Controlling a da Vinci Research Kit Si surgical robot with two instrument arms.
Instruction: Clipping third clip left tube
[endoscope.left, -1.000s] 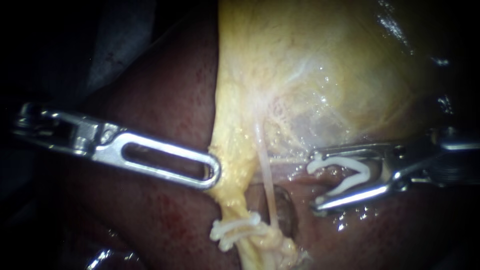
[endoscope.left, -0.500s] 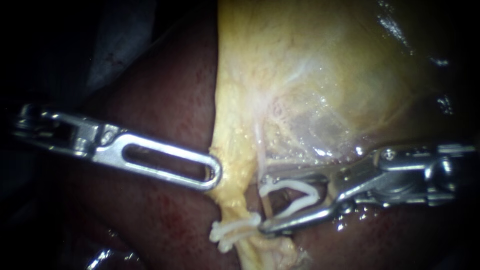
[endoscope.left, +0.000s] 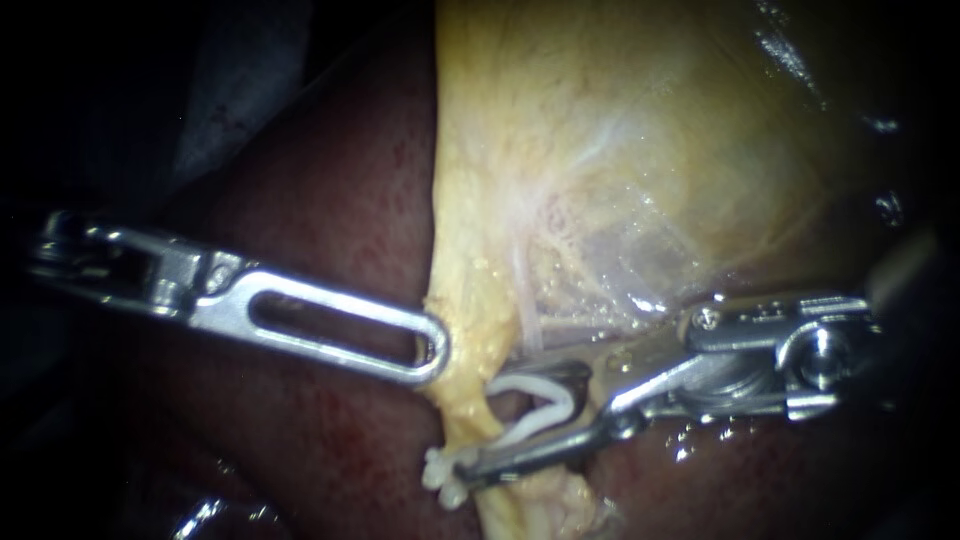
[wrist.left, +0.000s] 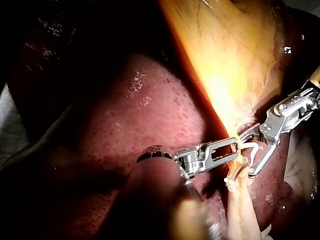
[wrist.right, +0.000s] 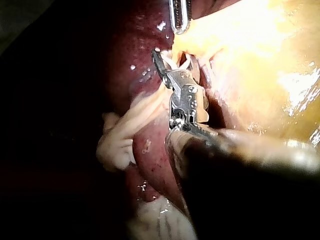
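Note:
My left instrument (endoscope.left: 432, 352) comes in from the left. Its slotted jaws are shut on the yellow edge of the gallbladder (endoscope.left: 620, 150); the left wrist view shows the same hold (wrist.left: 231, 146). Below that edge a yellow strand, the left tube (endoscope.left: 462, 405), runs down to white clips (endoscope.left: 440, 475) set on it. My right instrument (endoscope.left: 488, 428) carries an open white clip (endoscope.left: 535, 400) between its jaws, which stand apart. The clip's legs reach across a thin pale tube (endoscope.left: 525, 300) to the yellow strand, just above the placed clips. I cannot tell how much tissue lies inside the clip.
Dark red liver (endoscope.left: 330, 200) lies under and around both instruments. The right wrist view shows my right instrument's jaws (wrist.right: 167, 62) just short of the left instrument's tip (wrist.right: 180, 15), with pale strands of tissue (wrist.right: 125, 130) trailing beside the shaft.
My right instrument has moved left and slightly down with the open clip, from clear of the tubes to across them. Its lower jaw now reaches the placed clips. The left instrument holds still.

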